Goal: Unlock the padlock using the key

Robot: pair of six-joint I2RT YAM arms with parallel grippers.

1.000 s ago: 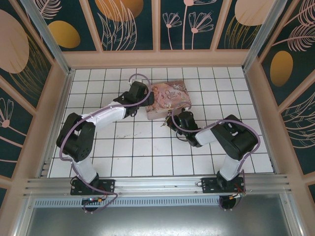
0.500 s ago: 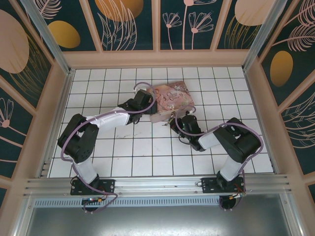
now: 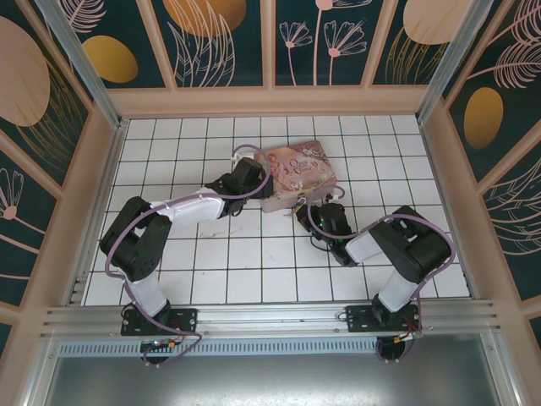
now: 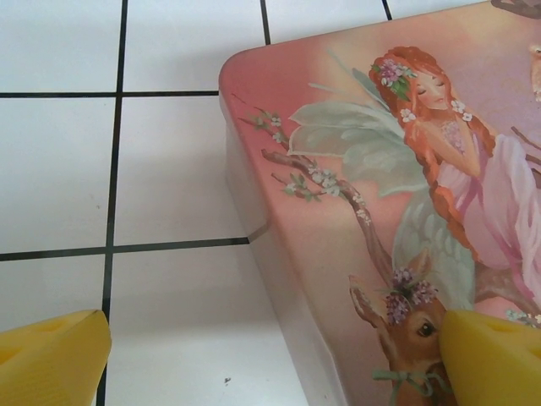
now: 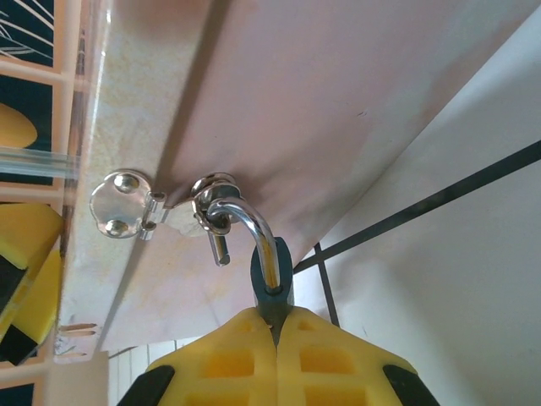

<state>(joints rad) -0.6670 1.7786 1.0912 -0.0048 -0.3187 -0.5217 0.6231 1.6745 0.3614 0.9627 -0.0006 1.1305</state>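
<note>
1 padlock (image 5: 272,264) pinched by right claw (image 5: 275,320).

I'm seeing the padlock (image 5: 270,269) showing a polished silvery metal shackle, and the pink tin (image 4: 338,254) gleaming smooth and glossy

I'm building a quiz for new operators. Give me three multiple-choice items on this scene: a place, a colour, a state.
1. The padlock hangs from: A) the clasp on the pink tin; B) a wall hook; C) nothing, it lies flat.
2. Its body is: A) red; B) blue; C) green.
3. The right gripper is: A) wide open; B) shut on the padlock; C) shut on nothing.
Key: A, it is hooked through the clasp; B, blue shows just above the gripper; B, the fingers meet on the body.
</note>
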